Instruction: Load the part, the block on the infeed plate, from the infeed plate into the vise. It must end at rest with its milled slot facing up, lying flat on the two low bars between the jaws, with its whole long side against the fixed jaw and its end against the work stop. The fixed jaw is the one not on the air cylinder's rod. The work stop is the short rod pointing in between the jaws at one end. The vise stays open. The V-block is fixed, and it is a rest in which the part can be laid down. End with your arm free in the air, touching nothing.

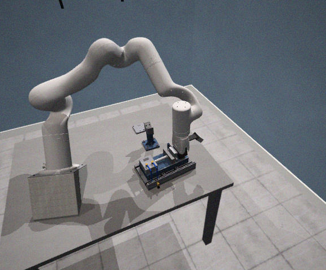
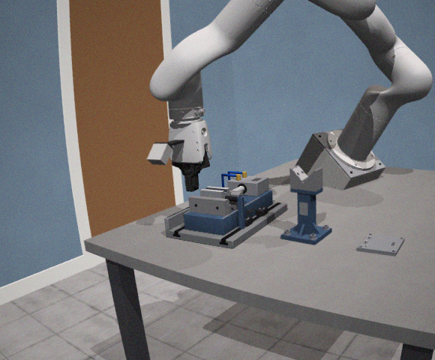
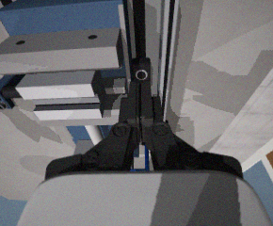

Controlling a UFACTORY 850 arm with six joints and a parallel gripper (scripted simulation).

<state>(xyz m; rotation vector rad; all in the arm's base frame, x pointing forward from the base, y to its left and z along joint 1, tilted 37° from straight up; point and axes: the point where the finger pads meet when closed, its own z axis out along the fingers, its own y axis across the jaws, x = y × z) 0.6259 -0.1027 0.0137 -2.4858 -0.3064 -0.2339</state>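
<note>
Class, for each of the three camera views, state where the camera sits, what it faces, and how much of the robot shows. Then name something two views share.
Top: high above a table corner, looking down; whole arm, vise.
Exterior: beside the table, level; arm and shut, empty gripper above the vise, V-block, infeed plate.
Wrist: behind the fingers, looking down at vise jaws.
Shared: all show the vise.
</note>
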